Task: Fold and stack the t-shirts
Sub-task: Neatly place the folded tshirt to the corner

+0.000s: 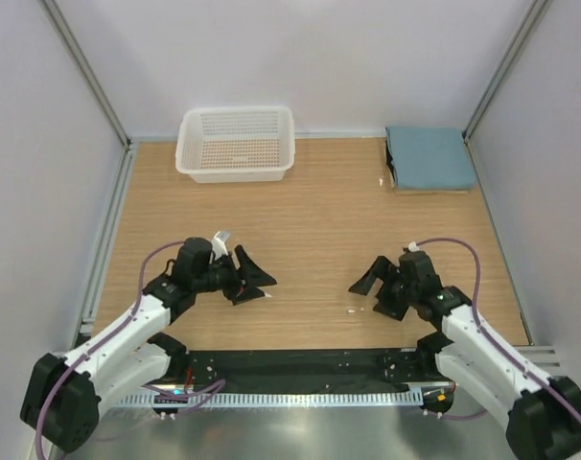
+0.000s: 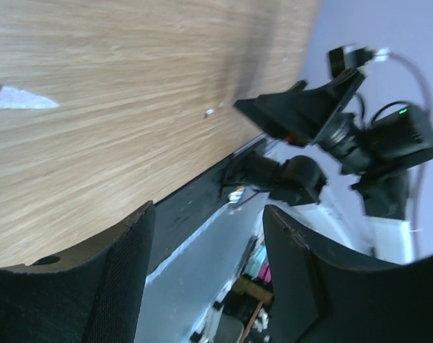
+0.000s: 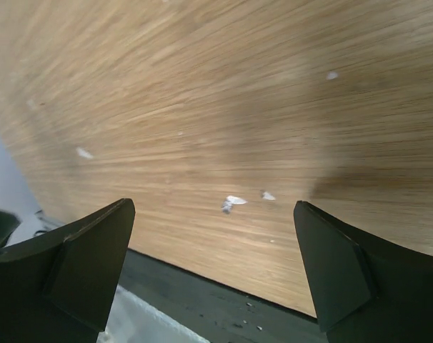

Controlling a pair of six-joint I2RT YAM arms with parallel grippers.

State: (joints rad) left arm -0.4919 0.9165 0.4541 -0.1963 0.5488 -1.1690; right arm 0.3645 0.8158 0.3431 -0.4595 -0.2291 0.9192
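The t-shirts (image 1: 429, 158) are in neither grip: the left fingers (image 1: 256, 270) part open and right fingers (image 1: 369, 278) spread wide, both empty, facing each other over the counter (image 1: 310, 211), arms bent, the folded stack far back right.

Pale grey walls (image 1: 300, 57) are enclosing a light wooden table (image 1: 310, 211) on three sides, with slanting metal posts (image 1: 84, 67) rising at its back corners. Soft, even light is falling across the wood grain, casting only faint shadows.
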